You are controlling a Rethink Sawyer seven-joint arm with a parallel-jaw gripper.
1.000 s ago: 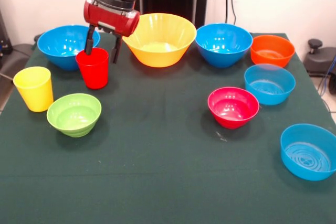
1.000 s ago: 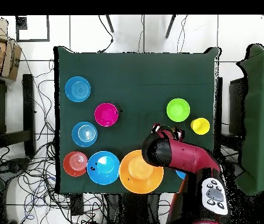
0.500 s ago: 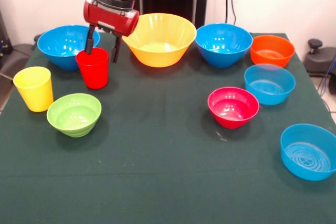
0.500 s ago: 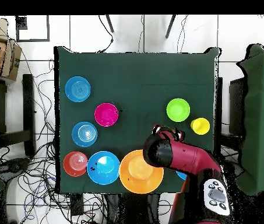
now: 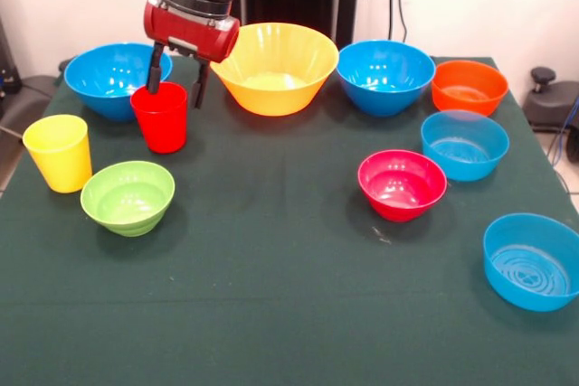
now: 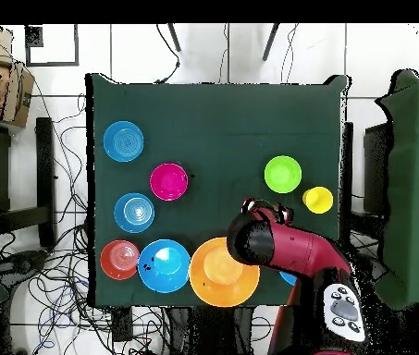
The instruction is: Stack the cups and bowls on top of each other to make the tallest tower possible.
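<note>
Front view first: the gripper point(image 5: 175, 80) hangs over the red cup point(image 5: 160, 117), its two dark fingers point(image 5: 155, 73) spread, one at the cup's far-left rim and the other off to the right of it, by the rim. I cannot tell whether either finger touches the plastic. The red cup stands upright on the green cloth of the table point(image 5: 271, 296), just in front of a deep blue bowl point(image 5: 116, 79) at the back left. Left of it and nearer to me stands the yellow cup point(image 5: 59, 152), with the light green bowl point(image 5: 128, 196) close beside that. The big yellow-orange bowl point(image 5: 275, 68) sits at the back middle, empty, nothing piled in it. To its right comes a second deep blue bowl point(image 5: 385, 76), then the orange bowl point(image 5: 469, 87). A paler blue bowl point(image 5: 464, 144) lies in front of the orange one, the pink-red bowl point(image 5: 402, 184) sits nearer the middle, and another pale blue bowl point(image 5: 531, 260) is at the right edge.

Overhead view: the red and black arm point(image 6: 291, 254) covers the red cup almost wholly, and the fingers show at its edge. Every bowl stands on the cloth: yellow-orange point(image 6: 215, 275), blue point(image 6: 164, 265) and orange point(image 6: 118, 260) rim to rim, pale blue point(image 6: 134, 212), pink-red point(image 6: 168, 181), the other pale blue point(image 6: 123, 140), green point(image 6: 282, 174) and the yellow cup point(image 6: 317, 199) beside it.
</note>
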